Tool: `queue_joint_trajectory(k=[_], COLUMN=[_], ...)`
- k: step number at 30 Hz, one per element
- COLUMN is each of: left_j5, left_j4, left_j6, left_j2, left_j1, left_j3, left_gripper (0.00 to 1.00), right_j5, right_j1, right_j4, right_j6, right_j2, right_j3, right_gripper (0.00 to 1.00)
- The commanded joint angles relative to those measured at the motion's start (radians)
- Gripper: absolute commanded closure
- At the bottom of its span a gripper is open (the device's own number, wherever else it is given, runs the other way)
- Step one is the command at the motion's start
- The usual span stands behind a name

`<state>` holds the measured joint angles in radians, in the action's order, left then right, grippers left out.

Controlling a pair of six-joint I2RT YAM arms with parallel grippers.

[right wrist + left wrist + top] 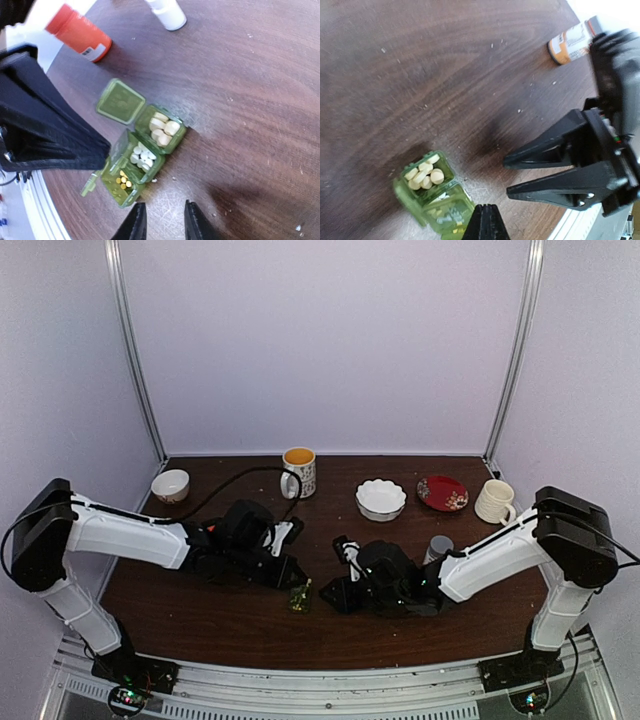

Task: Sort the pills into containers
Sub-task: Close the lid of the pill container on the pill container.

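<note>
On the table (200, 610), open pill box (120, 102) with pills (161, 131)

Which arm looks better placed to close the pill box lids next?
Probably the right arm: its jaws stand apart and point at the pill box, whose lids are open. The left arm has its jaws shut, close beside the box.

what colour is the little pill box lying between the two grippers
The pill box is translucent green. It shows best in the right wrist view.
</note>
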<state>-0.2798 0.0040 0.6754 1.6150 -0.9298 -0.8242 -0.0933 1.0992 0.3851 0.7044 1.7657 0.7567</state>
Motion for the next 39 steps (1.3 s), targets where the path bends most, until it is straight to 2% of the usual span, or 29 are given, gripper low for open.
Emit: queue_joint_trajectory(k=[1,3,6,7,11,13,15,23,29,34,39], left_j5=[0.080,0.112,0.154,0.163,0.174,0.176,0.178,0.177,0.176,0.128,0.084], left_j4=[-0.057,-0.085,-0.141,-0.162,-0.191,-0.179,-0.173,-0.207,-0.229,-0.190,-0.167], left_j6=[-0.020,-0.028,-0.039,-0.042,-0.038,-0.029,-0.023,-0.026,-0.020,0.007,0.018], left_j2=[-0.122,-0.182,-0.254,-0.266,-0.286,-0.296,-0.297,-0.297,-0.257,-0.192,-0.131], left_j1=[-0.005,-0.006,-0.005,-0.005,-0.006,-0.006,-0.006,-0.005,-0.006,-0.004,0.000], left_j3=[-0.023,-0.019,-0.022,-0.024,-0.001,0.025,0.044,0.057,0.049,0.048,0.033], left_gripper=[1.00,1.00,1.00,1.00,1.00,1.00,1.00,1.00,1.00,0.92,0.87], right_j5=[-0.022,-0.039,-0.061,-0.064,-0.067,-0.075,-0.076,-0.014,-0.007,-0.006,-0.019], right_j1=[-0.011,-0.016,-0.019,-0.019,-0.019,-0.018,-0.019,-0.024,-0.024,-0.024,-0.025], right_j4=[0.033,0.051,0.065,0.066,0.045,0.018,0.007,-0.106,-0.129,-0.126,-0.119], right_j6=[-0.002,0.006,0.011,0.013,0.007,-0.002,-0.008,-0.044,-0.057,-0.057,-0.058], right_j2=[-0.023,-0.013,0.002,0.005,0.025,0.043,0.053,0.093,0.115,0.122,0.133], right_j3=[0.015,0.023,0.042,0.048,0.088,0.124,0.140,0.190,0.201,0.189,0.188], right_gripper=[0.71,0.69,0.58,0.53,0.48,0.39,0.35,0.43,0.47,0.61,0.65])
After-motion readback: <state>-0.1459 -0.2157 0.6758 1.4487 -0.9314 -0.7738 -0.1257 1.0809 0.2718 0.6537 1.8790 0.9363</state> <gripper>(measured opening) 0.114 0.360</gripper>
